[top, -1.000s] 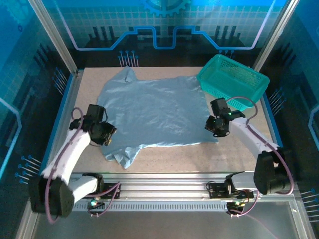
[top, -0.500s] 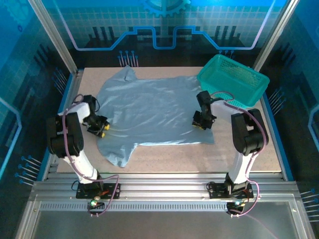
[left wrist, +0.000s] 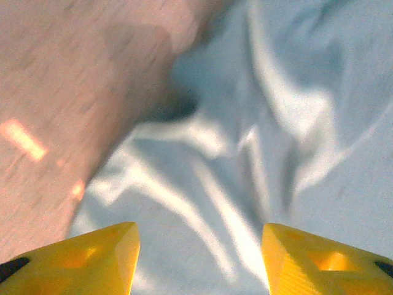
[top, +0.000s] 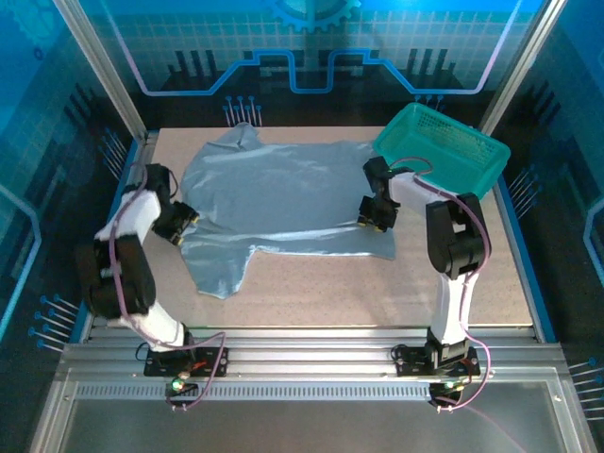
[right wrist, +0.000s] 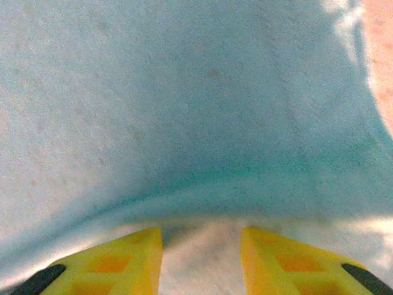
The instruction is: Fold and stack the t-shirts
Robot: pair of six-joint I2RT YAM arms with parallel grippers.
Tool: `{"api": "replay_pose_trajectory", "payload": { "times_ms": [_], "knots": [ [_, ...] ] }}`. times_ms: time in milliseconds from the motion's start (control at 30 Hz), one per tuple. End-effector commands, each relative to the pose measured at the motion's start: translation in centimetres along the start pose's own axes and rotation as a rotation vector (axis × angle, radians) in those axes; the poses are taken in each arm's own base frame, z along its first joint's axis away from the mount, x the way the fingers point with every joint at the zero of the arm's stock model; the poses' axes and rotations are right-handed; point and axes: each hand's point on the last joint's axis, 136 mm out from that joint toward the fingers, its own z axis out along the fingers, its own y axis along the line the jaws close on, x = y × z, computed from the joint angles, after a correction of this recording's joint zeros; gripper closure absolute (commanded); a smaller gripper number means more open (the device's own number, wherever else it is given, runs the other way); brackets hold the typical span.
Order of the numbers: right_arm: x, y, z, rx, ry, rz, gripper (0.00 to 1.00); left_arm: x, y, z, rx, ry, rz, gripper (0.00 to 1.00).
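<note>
One pale grey-blue t-shirt (top: 283, 193) lies spread and wrinkled on the table, a sleeve pointing to the far left and another flap hanging toward the near left. My left gripper (top: 185, 226) sits at the shirt's left edge. In the left wrist view its yellow fingers (left wrist: 98, 255) stand wide apart over creased fabric (left wrist: 276, 92), so the left gripper (left wrist: 199, 236) is open. My right gripper (top: 371, 215) rests on the shirt's right part. Close to the cloth (right wrist: 184, 92), the right gripper (right wrist: 201, 239) has its jaws apart with loose fabric lying between them.
A teal mesh basket (top: 453, 156) stands at the far right corner, just beyond the right arm. Bare speckled tabletop (top: 311, 293) runs along the near side. Blue frame rails edge the table left and right.
Both arms have swung toward the far side, dragging the shirt with them; its near edge lies farther back. Both pairs of jaws have widened over the last half second.
</note>
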Motion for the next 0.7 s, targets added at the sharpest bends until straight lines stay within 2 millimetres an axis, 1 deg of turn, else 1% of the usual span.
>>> {"api": "replay_pose_trajectory", "payload": {
  "times_ms": [0,67,133,200,267,333,433,500,533,600,633,667],
  "knots": [
    [0.7,-1.2,-4.2,0.007,-0.073,-0.013,0.57,6.6,6.1,-0.4,-0.143,0.097,-0.095,0.5],
    [1.6,-1.9,-5.3,-0.009,-0.084,-0.004,0.56,9.4,8.3,0.1,-0.149,0.144,-0.147,0.53],
    [3.1,-2.9,-5.6,-0.014,-0.067,0.009,0.55,11.5,9.4,0.7,-0.137,0.193,-0.181,0.54],
    [4.7,-4.2,-5.3,-0.023,-0.026,0.049,0.54,12.9,10.0,1.1,-0.144,0.226,-0.185,0.53],
    [6.5,-6.1,-4.4,-0.033,0.026,0.119,0.54,13.8,10.1,1.4,-0.15,0.24,-0.166,0.49],
    [7.3,-7.3,-3.9,-0.047,0.041,0.17,0.53,14.0,10.1,1.8,-0.153,0.246,-0.155,0.48],
    [7.6,-8.3,-3.8,-0.054,0.044,0.205,0.53,13.5,10.0,2.4,-0.173,0.234,-0.135,0.5],
    [7.6,-8.8,-3.7,-0.054,0.049,0.222,0.54,12.9,9.7,3.0,-0.175,0.216,-0.11,0.56],
    [7.7,-9.1,-3.6,-0.05,0.052,0.232,0.55,12.5,9.4,3.3,-0.171,0.202,-0.093,0.62],
    [8.0,-9.7,-3.3,-0.039,0.059,0.257,0.56,11.8,9.2,3.5,-0.179,0.175,-0.079,0.84],
    [8.2,-10.0,-3.2,-0.034,0.061,0.272,0.56,11.3,9.3,3.2,-0.187,0.151,-0.074,0.95],
    [8.3,-10.2,-3.0,-0.034,0.061,0.292,0.57,11.0,9.5,2.7,-0.194,0.126,-0.074,1.0]
  ]
}}
